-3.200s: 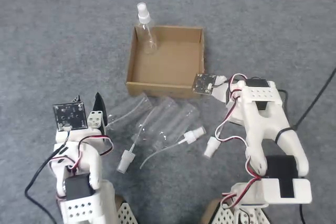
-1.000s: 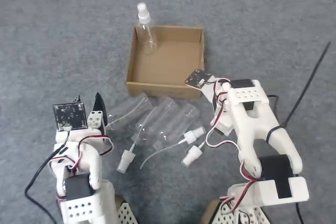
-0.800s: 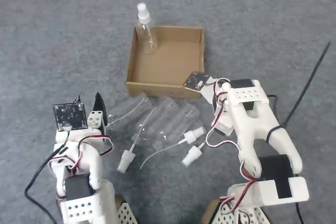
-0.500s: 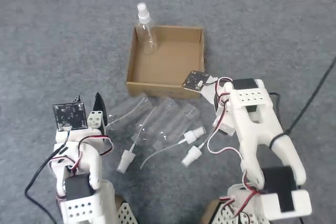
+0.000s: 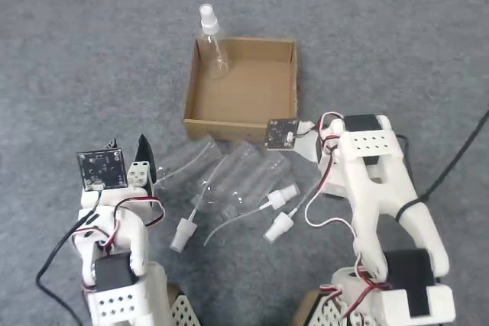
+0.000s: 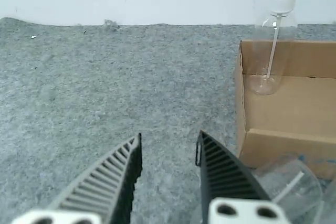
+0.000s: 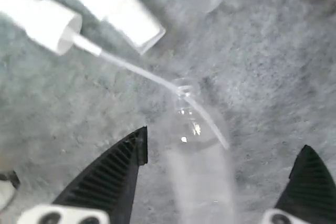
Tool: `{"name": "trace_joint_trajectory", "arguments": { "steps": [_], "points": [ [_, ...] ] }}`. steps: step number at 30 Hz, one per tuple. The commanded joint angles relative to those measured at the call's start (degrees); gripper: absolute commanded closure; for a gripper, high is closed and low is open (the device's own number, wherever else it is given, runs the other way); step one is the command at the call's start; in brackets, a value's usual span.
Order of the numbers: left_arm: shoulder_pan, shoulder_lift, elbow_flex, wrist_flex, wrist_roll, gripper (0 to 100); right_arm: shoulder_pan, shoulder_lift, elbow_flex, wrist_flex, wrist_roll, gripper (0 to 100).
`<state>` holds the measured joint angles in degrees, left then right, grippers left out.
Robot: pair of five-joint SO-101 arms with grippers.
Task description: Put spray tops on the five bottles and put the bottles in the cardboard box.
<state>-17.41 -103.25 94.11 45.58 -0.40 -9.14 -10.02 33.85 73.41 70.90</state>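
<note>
Fingers first. The left fingers (image 6: 118, 179) stand partly open with nothing between them. They are held well above the grey-felted counter (image 6: 79, 77) and point past the near left corner of the cardboard box (image 6: 283, 140).

The right fingers (image 7: 113, 174) are spread wide and grip nothing, pointing down at the counter. A clear bottle (image 7: 197, 166) lies on its side between them, with its neck pointing away from my wrist camera. I cannot tell whether either finger touches it. Beyond the neck lies a loose spray top (image 7: 42, 19), and its thin dip tube (image 7: 136, 72) runs slantwise across the bottle's mouth. A second white top (image 7: 118, 3) lies just beside the first.

From the high view, the box sits open toward the far middle of the counter. The capped bottle (image 5: 214, 47) stands upright in the box's far left corner with its spray top on. The right arm (image 5: 374, 181) has its wrist close to the box's near right corner.

In front of the box, between the two arms, several uncapped bottles (image 5: 237, 169) lie on their sides, touching one another. They are see-through and overlap, so I cannot count them with certainty. A third spray top (image 5: 183, 232) lies on the counter nearer the left arm (image 5: 114, 227), with its tube reaching toward the lying bottles.
</note>
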Motion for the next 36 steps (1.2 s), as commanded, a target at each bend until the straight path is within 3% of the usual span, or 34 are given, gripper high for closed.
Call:
{"name": "trace_joint_trajectory", "arguments": {
  "steps": [1, 12, 20, 36],
  "points": [
    [0.26, -0.88, -0.66, -1.67, -0.44, 84, 2.33, -2.68, -3.43, 0.84, 6.42, 62.2],
    [0.26, -0.88, -0.66, -1.67, -0.44, 84, 3.3, -2.77, 2.37, -2.42, 10.81, 62.5],
    [0.26, -0.88, -0.66, -1.67, -0.44, 84, 3.21, -2.68, 5.36, -5.85, 10.99, 75.7],
    [0.26, -0.88, -0.57, -1.67, -0.44, 84, 3.56, -2.59, 9.49, -10.51, 10.9, 76.4]
  ]
}}
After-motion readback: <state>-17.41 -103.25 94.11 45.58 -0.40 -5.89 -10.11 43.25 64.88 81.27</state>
